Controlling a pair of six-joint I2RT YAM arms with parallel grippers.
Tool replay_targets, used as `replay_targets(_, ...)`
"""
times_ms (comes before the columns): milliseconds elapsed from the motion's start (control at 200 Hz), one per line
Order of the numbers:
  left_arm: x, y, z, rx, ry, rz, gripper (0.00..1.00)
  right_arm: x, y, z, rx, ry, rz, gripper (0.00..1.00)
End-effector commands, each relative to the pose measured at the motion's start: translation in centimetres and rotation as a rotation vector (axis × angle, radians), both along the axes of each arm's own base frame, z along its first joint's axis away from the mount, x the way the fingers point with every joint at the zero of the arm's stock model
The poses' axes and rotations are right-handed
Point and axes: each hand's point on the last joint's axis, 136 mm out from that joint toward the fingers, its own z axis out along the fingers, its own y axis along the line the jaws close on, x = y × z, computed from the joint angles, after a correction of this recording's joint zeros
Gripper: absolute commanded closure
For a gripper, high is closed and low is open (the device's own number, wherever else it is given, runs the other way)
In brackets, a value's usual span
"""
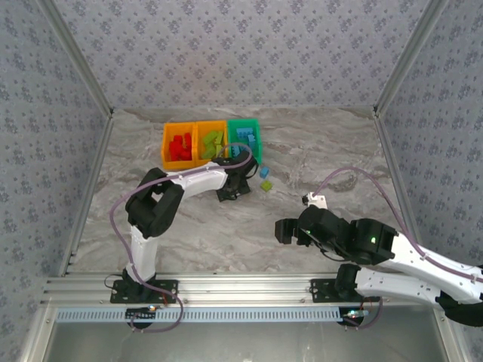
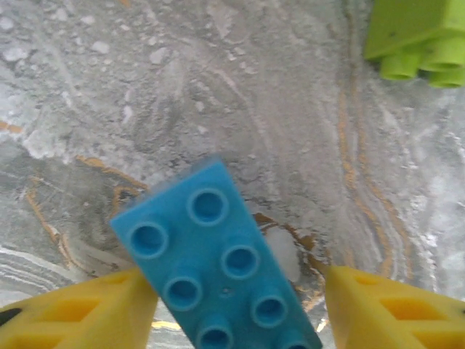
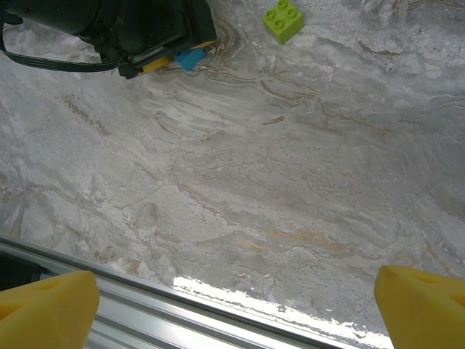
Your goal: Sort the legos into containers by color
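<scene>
Top view: left fingers point(image 1: 234, 190) are down at the desk point(image 1: 189, 249), just short of three bins in a row. These are an orange bin point(image 1: 164, 143) of red bricks, a second orange bin point(image 1: 211, 124) of green ones, and a green bin point(image 1: 258, 139) of blue ones. Right fingers point(image 1: 283, 230) are well apart from all that, over bare desk. Two loose bricks lie just off the left fingers' right side: a second blue brick point(image 1: 265, 172) and a green brick point(image 1: 265, 185). Left wrist view adds a blue brick point(image 2: 218, 269), studs up in two rows, between the two yellow fingers. Its long axis is skewed, running from between the fingers forward and toward the left finger point(image 2: 80, 313). That finger touches its long side; a sliver of desk shows before the right finger point(image 2: 392, 313). The fingers are half spread; cannot tell whether the brick is pinched or only straddled. The green brick sits ahead of the right finger. Right wrist view: its own fingers are spread wide with nothing between them and a metal rail point(image 3: 145, 313) just beneath. Far ahead, the blue brick sits at the left fingers' yellow tips.
</scene>
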Motion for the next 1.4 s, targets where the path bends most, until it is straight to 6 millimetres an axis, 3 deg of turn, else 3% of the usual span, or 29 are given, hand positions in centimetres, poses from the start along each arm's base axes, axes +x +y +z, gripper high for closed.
replay_targets(0, -1.0, 0.8, -2.0, 0.029, 0.064, -0.001, 0.46, 0.0, -0.4, 0.3, 0.003, 0.009, -0.023, 0.00)
replay_targets(100, -1.5, 0.9, -1.6, 0.016, 0.070, -0.018, 0.59, 0.0, 0.2, 0.2, 0.010, 0.007, -0.001, 0.00)
replay_targets(230, -2.2, 0.7, 0.2, -0.033, 0.062, -0.048, 0.70, -0.2, 3.3, 0.5, 0.044, 0.012, 0.106, 0.00)
replay_targets(340, -2.2, 0.4, 3.3, -0.084, 0.013, -0.066, 0.75, 0.3, 5.5, 1.2, 0.055, -0.016, 0.152, 0.00)
replay_targets(435, -1.0, 0.6, 6.9, -0.088, -0.085, -0.084, 0.75, 1.3, 5.7, 1.9, 0.037, -0.055, 0.127, 0.00)
replay_targets(530, 1.8, 0.7, 10.6, -0.033, -0.218, -0.124, 0.76, 2.0, 5.1, 2.1, 0.012, -0.078, 0.086, 0.00)
replay_targets(640, 6.7, 0.1, 13.9, 0.027, -0.350, -0.193, 0.76, 2.0, 4.4, 1.8, 0.011, -0.075, 0.063, 0.00)
replay_targets(815, 14.3, -0.9, 14.8, 0.049, -0.426, -0.214, 0.76, 1.4, 2.9, 1.3, 0.037, -0.058, 0.026, 0.00)
replay_targets(1004, 18.3, -4.1, 16.2, 0.021, -0.497, -0.295, 0.69, 1.1, 1.5, 1.3, 0.024, -0.063, 0.016, 0.00)
replay_targets(1109, 18.7, -4.7, 16.9, 0.009, -0.503, -0.304, 0.50, 1.1, 1.3, 1.3, 0.013, -0.066, 0.016, 0.00)
replay_targets(1239, 17.4, -4.4, 18.4, -0.034, -0.508, -0.302, 0.45, 1.3, 1.3, 1.4, 0.011, -0.072, 0.013, 0.00)
replay_targets(1324, 15.3, -3.5, 19.6, -0.081, -0.510, -0.287, 0.44, 1.4, 1.4, 1.4, 0.016, -0.075, 0.015, 0.00)
replay_targets(1394, 12.0, -2.1, 20.6, -0.137, -0.502, -0.277, 0.45, 1.5, 2.0, 1.3, 0.022, -0.075, 0.029, 0.00)
